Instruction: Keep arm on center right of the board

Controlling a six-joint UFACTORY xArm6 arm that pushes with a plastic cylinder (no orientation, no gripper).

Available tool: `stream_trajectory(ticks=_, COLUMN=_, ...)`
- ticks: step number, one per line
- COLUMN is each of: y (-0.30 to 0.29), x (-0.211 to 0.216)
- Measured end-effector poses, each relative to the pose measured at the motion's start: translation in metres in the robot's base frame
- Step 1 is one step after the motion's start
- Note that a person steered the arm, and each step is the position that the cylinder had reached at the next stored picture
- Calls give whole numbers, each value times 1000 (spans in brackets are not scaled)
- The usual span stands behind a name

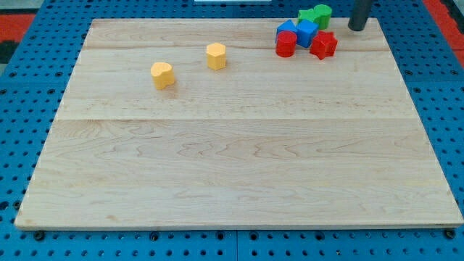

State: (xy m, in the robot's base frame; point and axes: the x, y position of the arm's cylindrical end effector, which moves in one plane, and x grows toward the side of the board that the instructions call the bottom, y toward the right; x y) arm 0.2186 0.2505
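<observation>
My tip [357, 28] is the lower end of a dark rod at the view's top right, near the board's top edge. It stands just right of a cluster of blocks. The cluster holds two green blocks [316, 14], two blue blocks [288, 29] [307, 32], a red cylinder [286, 44] and a red star-shaped block [323, 45]. The tip is apart from them, nearest a green block and the red star. A yellow hexagonal block [216, 56] and a yellow heart-like block [162, 74] lie at the upper left of centre.
The wooden board [232, 167] lies on a blue perforated table [22, 123]. A red surface shows at the view's top left and top right corners.
</observation>
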Motion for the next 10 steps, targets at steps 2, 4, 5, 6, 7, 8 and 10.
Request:
stream_trajectory(ticks=2, y=32, x=91)
stream_trajectory(ticks=4, y=19, x=156)
stream_trajectory(ticks=5, y=19, x=163)
stream_trajectory(ticks=6, y=19, x=172)
stream_trajectory(ticks=7, y=19, x=181)
stream_trajectory(ticks=8, y=19, x=188)
stream_trajectory(ticks=10, y=19, x=196)
